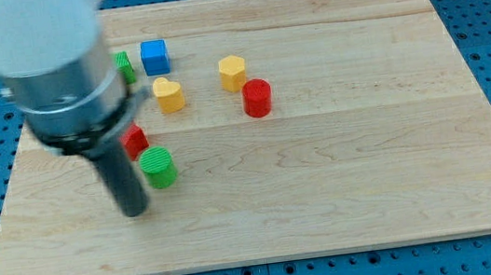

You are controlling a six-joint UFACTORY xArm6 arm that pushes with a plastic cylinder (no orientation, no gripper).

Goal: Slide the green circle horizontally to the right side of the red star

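The green circle (159,167) is a short green cylinder on the wooden board (344,172), left of centre. The red star (136,139) lies just above and to its left, partly hidden behind the arm, so its shape is hard to make out. My tip (133,209) is the lower end of the dark rod, resting on the board just left of and slightly below the green circle, very close to it or touching it. The arm's grey body covers the view's top left.
A blue cube (154,56), a yellow heart (168,94), a yellow block (233,72) and a red cylinder (258,97) lie above and to the right. Another green block (125,66) peeks out beside the arm. The board's left edge is near.
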